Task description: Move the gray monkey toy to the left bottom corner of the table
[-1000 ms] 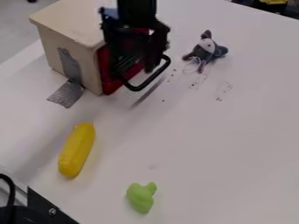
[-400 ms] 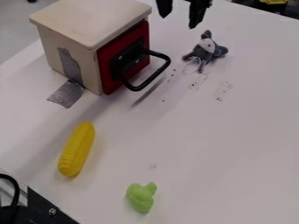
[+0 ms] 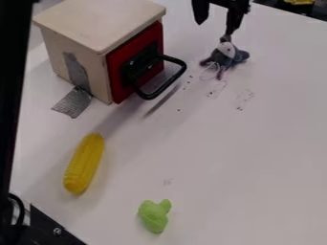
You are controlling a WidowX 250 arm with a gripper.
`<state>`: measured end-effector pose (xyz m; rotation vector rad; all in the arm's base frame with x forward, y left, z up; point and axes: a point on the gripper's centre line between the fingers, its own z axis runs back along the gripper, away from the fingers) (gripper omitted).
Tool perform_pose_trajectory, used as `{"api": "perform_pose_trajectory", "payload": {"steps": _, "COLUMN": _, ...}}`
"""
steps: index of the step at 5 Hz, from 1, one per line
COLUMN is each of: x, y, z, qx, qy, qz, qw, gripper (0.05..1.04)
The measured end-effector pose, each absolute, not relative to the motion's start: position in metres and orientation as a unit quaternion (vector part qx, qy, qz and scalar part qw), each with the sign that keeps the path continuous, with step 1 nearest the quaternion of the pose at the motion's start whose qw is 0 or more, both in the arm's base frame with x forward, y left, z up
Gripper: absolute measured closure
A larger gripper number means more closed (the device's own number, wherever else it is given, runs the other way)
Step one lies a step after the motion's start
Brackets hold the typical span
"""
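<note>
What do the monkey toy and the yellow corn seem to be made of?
The gray monkey toy: probably plush fabric, matte and soft-looking, with floppy limbs. The yellow corn: likely molded plastic or rubber, smooth with a slight sheen and raised kernel rows.

It looks like a robotics lab: 1 black robot arm (image 3: 11, 95) reaches over a white table (image 3: 217, 153), where gray tape (image 3: 72, 102) fastens 1 wooden box (image 3: 99, 24).

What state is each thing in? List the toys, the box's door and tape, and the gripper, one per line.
Gripper: open, by the monkey's top
Gray monkey toy: on the table, not gripped
Red door: shut
Gray tape: stuck to box and table
Yellow corn toy: lying on its side
Light-green toy: resting on the table
</note>
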<state>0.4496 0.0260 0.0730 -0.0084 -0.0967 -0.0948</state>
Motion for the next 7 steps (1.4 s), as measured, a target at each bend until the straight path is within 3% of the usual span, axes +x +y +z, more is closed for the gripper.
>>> {"api": "perform_pose_trajectory", "payload": {"steps": 2, "x": 0.463, "y": 0.017, "z": 0.024, "qx": -0.037, "qy": -0.007, "qz": -0.032, "qw": 0.999, "gripper": 0.083}}
{"api": "perform_pose_trajectory", "payload": {"steps": 4, "x": 0.461, "y": 0.024, "z": 0.003, "qx": -0.038, "qy": 0.001, "qz": -0.011, "qw": 0.999, "gripper": 0.112}}
{"api": "perform_pose_trajectory", "payload": {"steps": 5, "x": 0.45, "y": 0.029, "z": 0.003, "qx": -0.041, "qy": 0.003, "qz": 0.0, "qw": 0.999, "gripper": 0.37}}
{"api": "perform_pose_trajectory", "payload": {"steps": 6, "x": 0.439, "y": 0.032, "z": 0.017, "qx": -0.031, "qy": 0.008, "qz": -0.001, "qw": 0.999, "gripper": 0.525}}
{"api": "perform_pose_trajectory", "payload": {"steps": 7, "x": 0.424, "y": 0.044, "z": 0.083, "qx": -0.024, "qy": -0.052, "qz": 0.009, "qw": 0.998, "gripper": 0.536}}
